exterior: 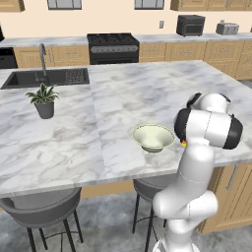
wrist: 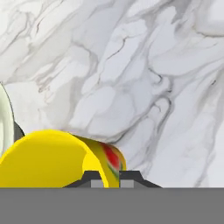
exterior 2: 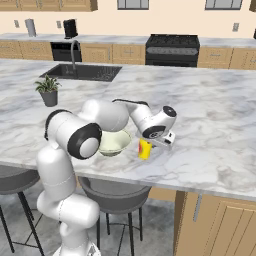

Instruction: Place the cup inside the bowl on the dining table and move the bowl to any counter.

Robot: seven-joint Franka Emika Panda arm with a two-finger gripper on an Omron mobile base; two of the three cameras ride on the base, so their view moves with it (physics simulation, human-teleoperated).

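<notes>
I had the claw (wrist: 108,177) clenched on the rim of the cup (exterior 2: 145,149), which sat at the marble surface (exterior 2: 210,120) just beside the bowl (exterior 2: 115,142); the bowl lay toward the arm's base.

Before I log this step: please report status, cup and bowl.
Gripper shut on the cup rim. Cup beside the bowl, not yet inside. Both on the dining table. Nothing between them.
</notes>
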